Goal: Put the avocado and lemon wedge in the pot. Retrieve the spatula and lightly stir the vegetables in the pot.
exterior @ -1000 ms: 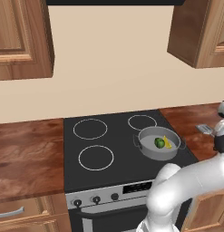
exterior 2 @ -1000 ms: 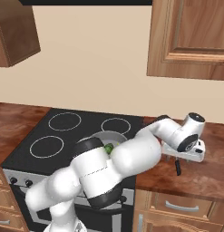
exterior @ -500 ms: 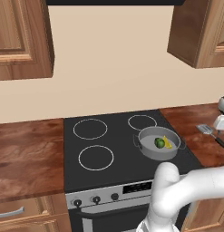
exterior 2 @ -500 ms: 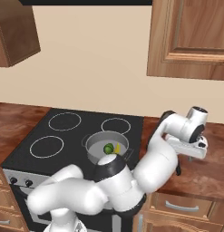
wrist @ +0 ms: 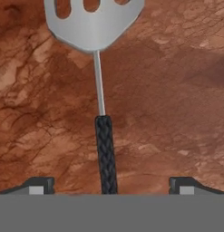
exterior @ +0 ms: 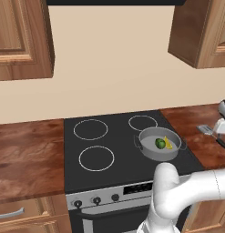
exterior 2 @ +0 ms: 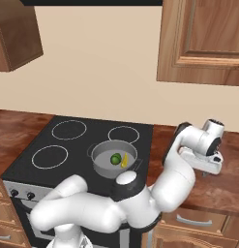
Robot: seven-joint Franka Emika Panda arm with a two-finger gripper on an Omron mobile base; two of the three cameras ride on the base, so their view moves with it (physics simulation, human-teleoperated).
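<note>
Left base view: the pot (exterior: 160, 144) sits on the stove's (exterior: 109, 170) front right burner, well to the left of the gripper's end of the arm, with the avocado (exterior: 160, 144) and lemon wedge (exterior: 168, 143) lying side by side inside it.

Right base view: the white hand hangs over the wooden counter (exterior 2: 222, 186) to the right of the stove, with the pot (exterior 2: 114, 158) well away to its left.

Hand view: the gripper (wrist: 111, 185) is spread wide, its fingertips (wrist: 38, 185) apart on either side of the spatula's black braided handle. The spatula (wrist: 99, 86) lies flat on the counter, its slotted metal blade pointing away from the gripper, not clamped.
</note>
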